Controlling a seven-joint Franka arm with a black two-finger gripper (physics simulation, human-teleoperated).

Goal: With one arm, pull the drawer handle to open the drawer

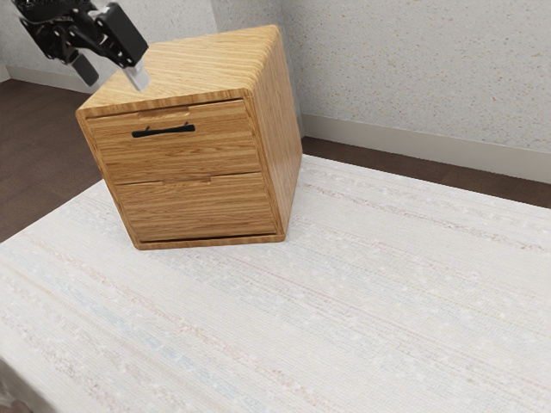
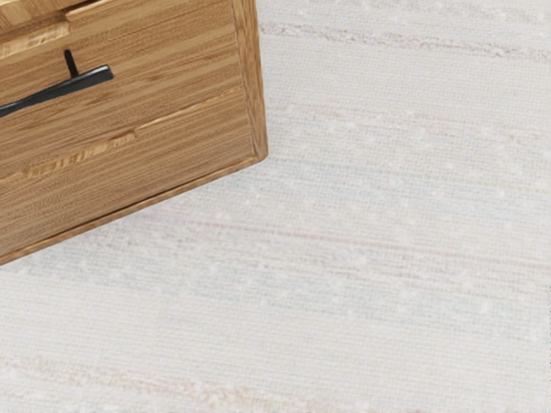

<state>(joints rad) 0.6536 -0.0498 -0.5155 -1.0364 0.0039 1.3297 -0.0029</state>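
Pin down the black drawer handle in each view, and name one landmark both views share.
Exterior view: black drawer handle on the upper drawer front of the wooden cabinet.
Wrist view: the handle on the same drawer front, away from the cabinet's lower front corner.
Shared landmark: that lower front corner.

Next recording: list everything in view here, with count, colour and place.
cabinet: one, light wood, two drawer fronts, on the table toward the exterior view's left.
drawer handle: one, black, on the upper drawer front.
table: one, whitish streaked top, under the cabinet.
floor: dark brown, beyond the table.
wall: pale speckled, behind the cabinet.
claw: one, black, open, above the cabinet's top corner, clear of the handle.
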